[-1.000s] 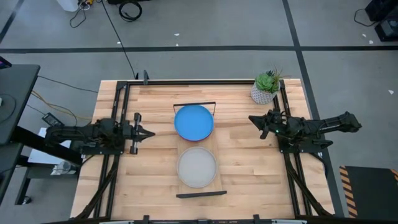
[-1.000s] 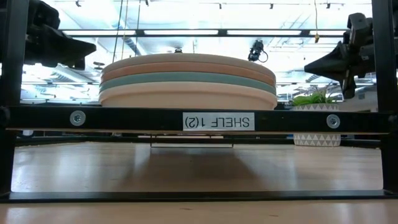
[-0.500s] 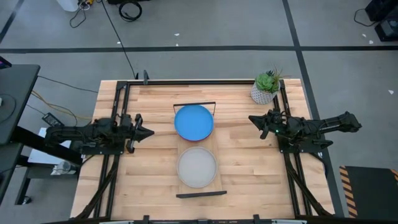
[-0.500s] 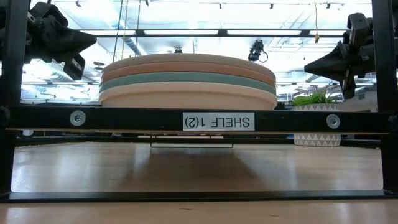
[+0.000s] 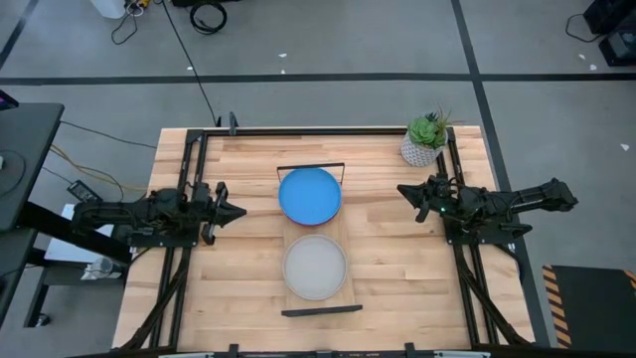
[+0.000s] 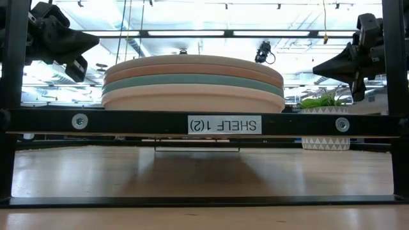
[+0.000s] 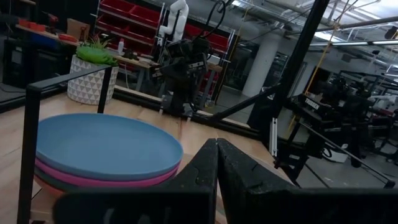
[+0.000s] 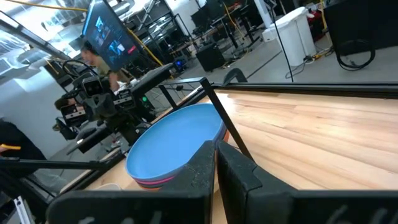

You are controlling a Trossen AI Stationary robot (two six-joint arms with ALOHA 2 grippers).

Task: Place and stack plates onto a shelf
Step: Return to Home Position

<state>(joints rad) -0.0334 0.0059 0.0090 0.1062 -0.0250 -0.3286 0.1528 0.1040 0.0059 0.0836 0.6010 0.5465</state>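
Two stacks of plates stand on the shelf [image 5: 344, 235], a pale plank with black wire frames at its ends. The far stack [image 5: 309, 195] has a blue plate on top with pink under it [image 7: 102, 146]. The near stack [image 5: 316, 267] is grey on top; the low view shows its cream, pink, teal and tan layers [image 6: 193, 82]. My left gripper [image 5: 242, 212] hovers shut to the left of the shelf, and my right gripper [image 5: 400, 189] hovers shut to its right. Both point at the blue stack and touch nothing.
A white patterned plant pot [image 5: 422, 144] stands at the table's far right corner, close behind my right arm. Black rails run along the table's left and right edges. Bare wooden tabletop [image 5: 248, 268] lies on both sides of the shelf.
My left gripper has turned a little about its own long axis and has risen slightly; it has then held still. The plates and my right arm have not moved.
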